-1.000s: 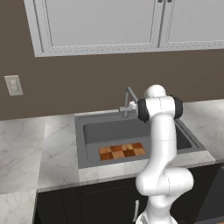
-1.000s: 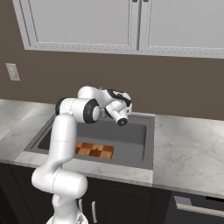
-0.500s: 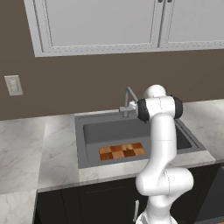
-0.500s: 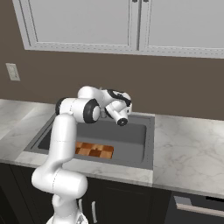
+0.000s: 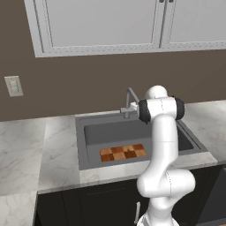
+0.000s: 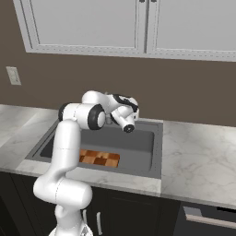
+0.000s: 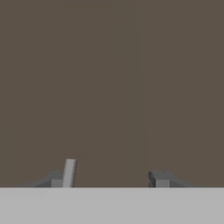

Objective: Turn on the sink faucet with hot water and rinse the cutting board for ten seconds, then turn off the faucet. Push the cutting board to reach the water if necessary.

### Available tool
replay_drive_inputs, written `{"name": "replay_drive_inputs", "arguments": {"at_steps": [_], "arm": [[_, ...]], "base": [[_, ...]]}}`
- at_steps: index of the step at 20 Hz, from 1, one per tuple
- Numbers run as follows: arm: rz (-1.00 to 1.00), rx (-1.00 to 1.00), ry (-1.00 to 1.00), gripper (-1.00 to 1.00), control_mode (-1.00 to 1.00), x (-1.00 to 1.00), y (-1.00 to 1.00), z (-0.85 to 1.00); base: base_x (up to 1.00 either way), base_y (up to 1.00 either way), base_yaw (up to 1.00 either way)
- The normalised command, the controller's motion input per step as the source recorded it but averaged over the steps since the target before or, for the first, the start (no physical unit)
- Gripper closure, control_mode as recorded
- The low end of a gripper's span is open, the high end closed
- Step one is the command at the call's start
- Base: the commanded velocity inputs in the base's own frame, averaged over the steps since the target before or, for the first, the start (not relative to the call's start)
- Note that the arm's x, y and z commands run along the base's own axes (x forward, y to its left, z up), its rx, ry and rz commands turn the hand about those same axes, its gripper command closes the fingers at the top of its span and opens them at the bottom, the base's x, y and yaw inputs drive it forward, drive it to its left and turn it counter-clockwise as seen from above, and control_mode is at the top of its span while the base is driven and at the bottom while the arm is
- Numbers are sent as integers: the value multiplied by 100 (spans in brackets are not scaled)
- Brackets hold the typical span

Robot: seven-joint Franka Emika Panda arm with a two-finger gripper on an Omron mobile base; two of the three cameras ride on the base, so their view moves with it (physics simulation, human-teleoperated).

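Observation:
The dark grey sink (image 5: 81,143) (image 6: 158,148) is set in the marble counter. On its floor near the front lies the checkered cutting board (image 5: 123,152) (image 6: 98,159), flat and dry; no water runs. The silver faucet (image 5: 129,96) stands at the sink's back rim, with my wrist right beside it. In the hand view my gripper (image 7: 108,178) faces the brown wall, open. A thin pale grey bar (image 7: 69,172), apparently part of the faucet, stands upright just inside the left fingertip (image 7: 56,179). In the right base view my hand (image 6: 123,117) covers the faucet.
Marble counter (image 5: 26,145) (image 6: 203,152) runs on both sides of the sink. White wall cabinets (image 5: 101,24) hang above. A wall outlet (image 5: 13,85) sits at the left. Dark base cabinets (image 6: 120,207) stand below the counter.

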Motion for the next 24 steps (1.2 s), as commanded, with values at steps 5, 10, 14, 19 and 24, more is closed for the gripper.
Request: {"name": "replay_drive_inputs", "arguments": {"at_steps": [5, 10, 14, 19, 24], "arm": [[0, 0, 0, 100, -100, 0, 0, 0], [0, 0, 0, 100, -100, 0, 0, 0], [0, 0, 0, 100, -100, 0, 0, 0], [0, 0, 0, 100, -100, 0, 0, 0], [0, 0, 0, 100, -100, 0, 0, 0]], "base": [[0, 0, 0], [0, 0, 0], [0, 0, 0], [0, 0, 0], [0, 0, 0]]}}
